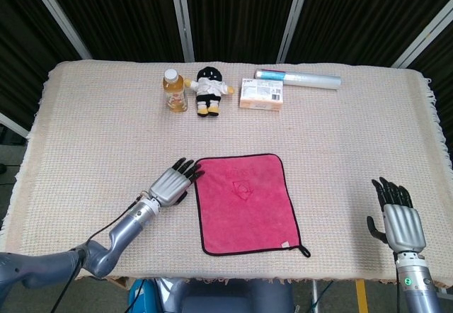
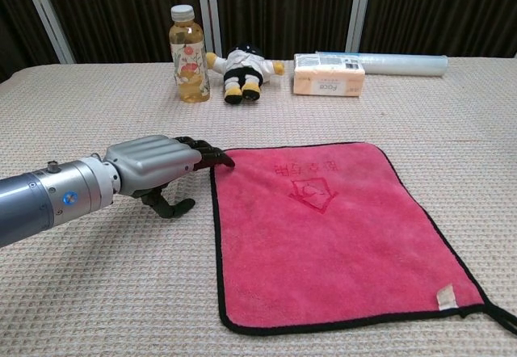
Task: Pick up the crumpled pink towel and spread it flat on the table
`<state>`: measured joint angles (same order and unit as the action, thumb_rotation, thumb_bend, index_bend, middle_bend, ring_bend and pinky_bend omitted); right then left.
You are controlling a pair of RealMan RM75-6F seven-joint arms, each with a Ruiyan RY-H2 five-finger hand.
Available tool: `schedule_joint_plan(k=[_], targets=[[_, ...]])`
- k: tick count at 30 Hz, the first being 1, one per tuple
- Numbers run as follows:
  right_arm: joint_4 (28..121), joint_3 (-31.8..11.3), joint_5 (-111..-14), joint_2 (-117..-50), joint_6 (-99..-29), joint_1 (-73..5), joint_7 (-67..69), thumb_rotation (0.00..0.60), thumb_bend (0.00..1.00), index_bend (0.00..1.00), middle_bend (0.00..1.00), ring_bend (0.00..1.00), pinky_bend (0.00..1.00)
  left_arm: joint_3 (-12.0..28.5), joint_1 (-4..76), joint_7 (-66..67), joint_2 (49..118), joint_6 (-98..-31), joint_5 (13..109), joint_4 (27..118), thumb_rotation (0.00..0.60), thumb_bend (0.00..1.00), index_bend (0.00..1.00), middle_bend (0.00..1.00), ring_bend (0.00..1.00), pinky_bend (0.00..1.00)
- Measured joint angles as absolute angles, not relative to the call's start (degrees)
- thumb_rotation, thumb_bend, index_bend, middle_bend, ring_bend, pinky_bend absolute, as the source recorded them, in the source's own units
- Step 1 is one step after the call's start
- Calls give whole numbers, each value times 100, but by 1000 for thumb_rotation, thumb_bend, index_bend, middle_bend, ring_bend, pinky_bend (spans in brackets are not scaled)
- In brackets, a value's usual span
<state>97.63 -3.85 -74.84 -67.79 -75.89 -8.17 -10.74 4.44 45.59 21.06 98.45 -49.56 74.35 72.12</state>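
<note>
The pink towel (image 1: 244, 203) with its black hem lies spread flat near the table's front, a small loop at its front right corner. In the chest view the pink towel (image 2: 323, 228) shows a heart logo and no folds. My left hand (image 1: 170, 184) lies flat on the table just left of the towel's far left corner. In the chest view the left hand (image 2: 153, 167) has its fingers stretched out, the fingertips (image 2: 216, 160) touching that corner, and the thumb curled underneath, apart from the cloth. My right hand (image 1: 396, 217) hovers at the front right, fingers apart, holding nothing.
Along the far side stand a tea bottle (image 1: 174, 90), a small plush doll (image 1: 207, 90), a pack of tissues and a clear roll (image 1: 297, 78). A woven beige cloth (image 1: 354, 136) covers the table.
</note>
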Motion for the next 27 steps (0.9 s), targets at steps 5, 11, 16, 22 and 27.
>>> schedule_joint_plan(k=[5,11,16,22,27], targets=[[9699,-383,-7637,-6802,-7677,-813,-1026,600,436,0,0,0,0,581,4483,1743,9764,-5289,7566,7509,600,134,0,0,0,0],[9613,-363,-7820,-6823,-7758,-802,-908,600,436,0,0,0,0,766,4247,1225,9315,-5741,7607,8296,600,133,3,0,0,0],[9464,-346,-7967,-6843,-7834,-804,-949,600,436,0,0,0,0,666,3791,1307,8707,-6326,7657,8935,600,133,18,0,0,0],[9413,-281,-8126,-6851,-7876,-790,-919,600,436,0,0,0,0,222,2973,1724,8150,-7197,7688,9480,600,133,37,0,0,0],[9379,-192,-8343,-6844,-7952,-768,-1051,600,436,0,0,0,0,-243,2233,1763,7731,-7976,7868,9725,600,132,30,0,0,0]])
